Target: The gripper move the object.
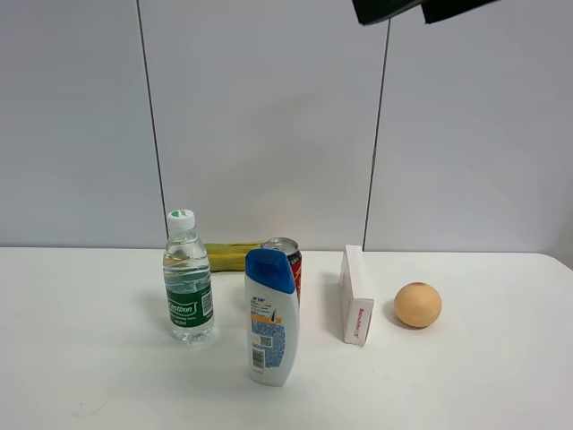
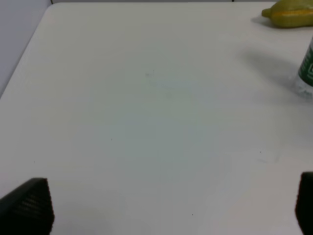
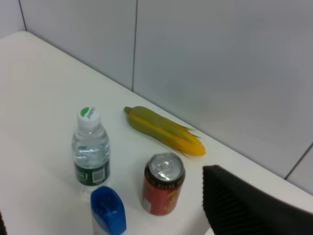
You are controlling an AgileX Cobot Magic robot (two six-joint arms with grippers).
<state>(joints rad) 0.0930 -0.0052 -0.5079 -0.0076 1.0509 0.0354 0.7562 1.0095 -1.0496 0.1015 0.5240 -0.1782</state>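
The object, a white shampoo bottle [image 1: 271, 327] with a blue cap, stands upright at the front middle of the table, just in front of a red can [image 1: 286, 260]. In the right wrist view only its blue cap [image 3: 108, 211] shows. My right gripper [image 3: 105, 205] hangs open high above it; one ridged black finger [image 3: 244, 205] shows. My left gripper [image 2: 166, 205] is open and empty over bare table, left of the bottles, with both black fingertips [image 2: 30, 204] at the frame's edge. Black arm parts [image 1: 394, 9] show at the exterior view's top edge.
A clear green-labelled water bottle [image 1: 188, 279] stands left of the shampoo. A yellow corn cob [image 1: 231, 255] lies behind it near the wall. A white box [image 1: 355, 297] and an orange ball [image 1: 417, 305] stand to the right. The white table [image 1: 89, 358] runs left.
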